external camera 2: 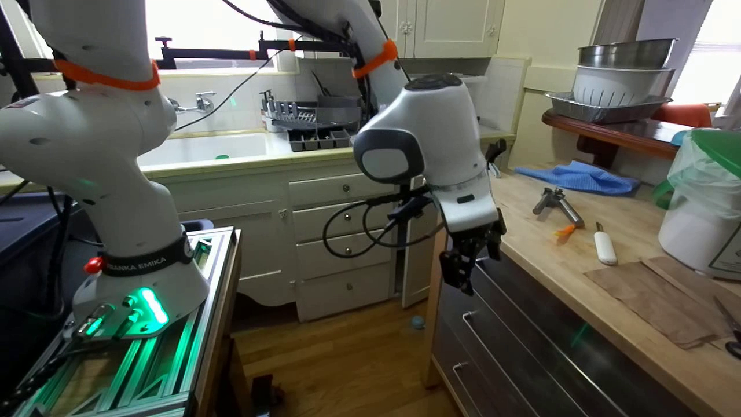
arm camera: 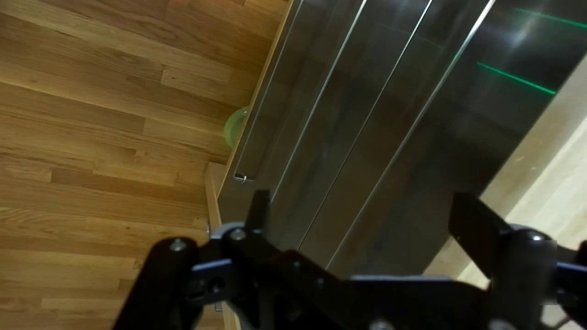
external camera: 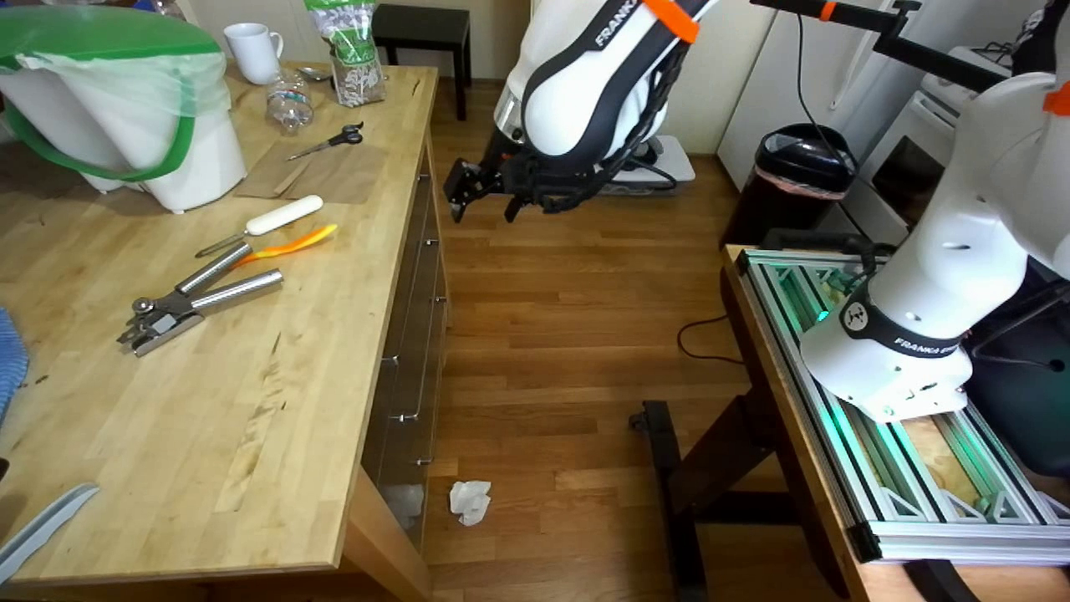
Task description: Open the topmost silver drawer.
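Worktop (external camera: 309,435): pale wood; its drawer-side edge faces your arm base (external camera: 894,359), across the floor (external camera: 568,334).
Topmost silver drawer (arm camera: 463,137): directly under the worktop's drawer-side edge; you see it closed, its front level with the lower drawer fronts (arm camera: 318,160).
Gripper (arm camera: 361,206): you have it out over the floor, just beside the worktop's drawer-side edge, tips downward; in an exterior view a gap shows between the two.
Fingers (arm camera: 470,217): spread wide; in your wrist view drawer fronts show between them.
Silver hand tool (external camera: 171,309): flat on the worktop, two handles parted; exact kind unclear to you.
White-handled tool (external camera: 284,215): flat on the worktop.
Brown paper (external camera: 343,171): on the worktop, near its drawer-side edge.
Scissors (external camera: 333,140): on the worktop, dark handles toward the drawer-side edge.
Bucket (external camera: 209,159): white, green lid; upright on the worktop, well back from the drawer-side edge.
Blue cloth (external camera 2: 584,176): rumpled on the worktop, well back from the drawer-side edge.
Crumpled paper (external camera: 470,502): on the floor, out past the worktop's drawer-side edge.
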`<state>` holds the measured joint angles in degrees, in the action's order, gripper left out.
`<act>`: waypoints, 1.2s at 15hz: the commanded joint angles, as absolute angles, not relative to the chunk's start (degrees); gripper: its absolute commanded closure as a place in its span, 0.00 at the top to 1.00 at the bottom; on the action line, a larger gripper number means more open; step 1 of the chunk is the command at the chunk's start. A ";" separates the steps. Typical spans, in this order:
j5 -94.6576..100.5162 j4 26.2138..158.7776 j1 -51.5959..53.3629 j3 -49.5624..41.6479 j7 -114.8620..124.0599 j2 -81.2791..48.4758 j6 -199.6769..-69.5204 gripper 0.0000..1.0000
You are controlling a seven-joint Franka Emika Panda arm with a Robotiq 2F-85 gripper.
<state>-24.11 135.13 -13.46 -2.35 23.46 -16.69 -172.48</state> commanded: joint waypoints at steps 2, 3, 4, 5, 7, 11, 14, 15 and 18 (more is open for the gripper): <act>-24.12 131.80 -14.28 -2.38 23.46 -21.29 -173.23 1.00; -24.12 130.91 -14.53 -2.39 23.46 -22.53 -173.43 1.00; -24.12 130.45 -14.63 -2.38 23.46 -23.10 -173.48 1.00; -24.12 130.32 -14.63 -2.37 23.46 -23.18 -173.49 1.00; -25.04 130.00 -15.51 -1.38 23.11 -23.69 -174.31 1.00; -30.06 128.20 -20.65 6.10 21.25 -26.94 -178.76 1.00; -31.24 126.60 -25.66 13.16 19.75 -30.25 -184.20 1.00; -30.88 126.19 -27.18 15.01 19.89 -31.28 -185.47 1.00; -29.37 125.84 -28.00 15.31 21.45 -33.83 -187.42 1.00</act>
